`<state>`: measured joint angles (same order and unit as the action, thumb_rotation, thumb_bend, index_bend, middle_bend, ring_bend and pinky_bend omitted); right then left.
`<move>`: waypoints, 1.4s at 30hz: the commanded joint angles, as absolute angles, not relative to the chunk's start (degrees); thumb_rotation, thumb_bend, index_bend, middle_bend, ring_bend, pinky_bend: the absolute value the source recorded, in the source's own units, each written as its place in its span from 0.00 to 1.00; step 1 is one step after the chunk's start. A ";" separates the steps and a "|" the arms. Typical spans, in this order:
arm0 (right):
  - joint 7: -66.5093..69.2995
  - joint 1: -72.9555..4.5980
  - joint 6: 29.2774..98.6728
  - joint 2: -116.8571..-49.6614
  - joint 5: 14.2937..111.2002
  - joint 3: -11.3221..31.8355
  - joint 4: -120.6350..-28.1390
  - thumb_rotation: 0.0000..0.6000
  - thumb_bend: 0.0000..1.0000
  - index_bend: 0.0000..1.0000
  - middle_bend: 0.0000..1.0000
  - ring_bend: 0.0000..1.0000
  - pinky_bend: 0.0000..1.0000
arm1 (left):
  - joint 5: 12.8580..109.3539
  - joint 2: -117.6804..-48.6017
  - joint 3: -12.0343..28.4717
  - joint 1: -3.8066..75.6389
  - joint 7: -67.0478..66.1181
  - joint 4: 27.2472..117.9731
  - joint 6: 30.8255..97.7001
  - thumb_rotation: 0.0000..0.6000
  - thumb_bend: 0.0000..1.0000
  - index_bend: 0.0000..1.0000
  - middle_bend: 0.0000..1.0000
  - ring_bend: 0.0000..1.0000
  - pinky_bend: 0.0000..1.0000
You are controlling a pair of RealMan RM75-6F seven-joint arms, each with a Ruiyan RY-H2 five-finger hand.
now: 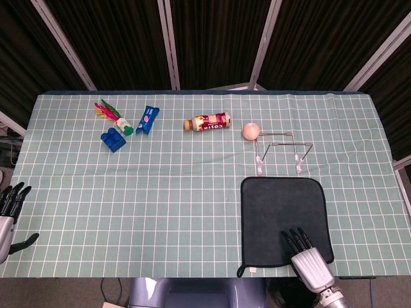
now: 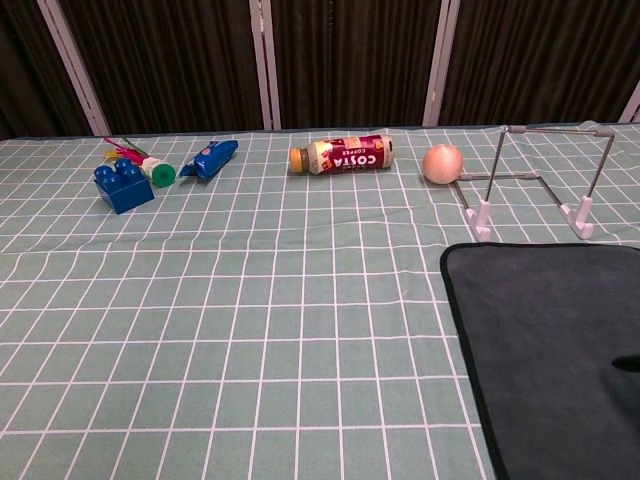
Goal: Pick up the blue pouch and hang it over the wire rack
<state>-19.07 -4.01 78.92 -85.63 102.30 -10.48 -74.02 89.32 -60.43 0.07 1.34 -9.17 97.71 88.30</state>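
The blue pouch (image 1: 147, 119) (image 2: 211, 159) lies flat at the far left of the table, beside a green-capped shuttlecock. The wire rack (image 1: 280, 151) (image 2: 540, 176) stands on white feet at the far right, with nothing on it. My left hand (image 1: 11, 217) shows at the table's near left edge, fingers spread and holding nothing. My right hand (image 1: 307, 259) rests over the near edge of a black mat (image 1: 282, 218), fingers extended and apart, holding nothing. In the chest view only a dark fingertip (image 2: 628, 362) of it shows. Both hands are far from the pouch.
A blue toy brick (image 1: 113, 138) and the feathered shuttlecock (image 1: 115, 117) lie left of the pouch. A coffee bottle (image 1: 207, 122) lies on its side at the middle back. A peach-coloured ball (image 1: 251, 131) sits touching the rack's left side.
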 commanded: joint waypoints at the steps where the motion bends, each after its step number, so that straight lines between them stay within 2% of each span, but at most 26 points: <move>1: -16.93 -4.48 77.75 -84.63 100.52 -9.83 -76.78 1.00 0.42 0.63 0.07 0.00 0.00 | 89.30 -60.36 0.08 1.35 -9.01 97.73 88.29 1.00 0.00 0.00 0.00 0.00 0.00; 8: -15.47 -6.75 73.06 -82.06 94.84 -6.65 -84.45 1.00 0.43 0.65 0.08 0.00 0.01 | 89.09 -60.25 0.16 1.43 -8.68 97.69 88.11 1.00 0.00 0.00 0.00 0.00 0.00; 12: -17.87 -10.58 66.37 -81.22 86.38 -1.05 -89.93 1.00 0.43 0.65 0.08 0.00 0.01 | 88.85 -60.19 0.29 1.56 -8.51 97.68 87.92 1.00 0.00 0.00 0.00 0.00 0.00; 18: -23.32 -14.68 61.36 -81.37 76.54 4.69 -93.18 1.00 0.43 0.65 0.09 0.00 0.03 | 88.09 -60.23 0.53 1.82 -8.48 97.51 87.33 1.00 0.00 0.00 0.00 0.00 0.00; 22: -27.17 -17.62 59.33 -82.61 69.12 8.36 -92.94 1.00 0.43 0.66 0.09 0.00 0.03 | 87.47 -60.29 0.73 1.99 -8.47 97.34 86.93 1.00 0.00 0.00 0.00 0.00 0.00; 28: -30.51 -21.32 57.59 -84.68 60.91 11.38 -90.43 1.00 0.43 0.66 0.09 0.00 0.03 | 86.84 -60.50 0.84 2.24 -9.00 97.26 86.35 1.00 0.00 0.00 0.00 0.00 0.00; 36: -33.86 -25.72 58.28 -88.28 52.24 14.28 -86.47 1.00 0.43 0.66 0.09 0.00 0.03 | 86.29 -60.73 0.91 2.46 -9.43 97.18 85.84 1.00 0.00 0.00 0.00 0.00 0.00; 42: -34.83 -27.88 59.13 -90.18 49.11 14.87 -83.77 1.00 0.43 0.66 0.10 0.00 0.04 | 85.80 -60.73 1.06 2.58 -9.22 97.04 85.60 1.00 0.00 0.00 0.00 0.00 0.00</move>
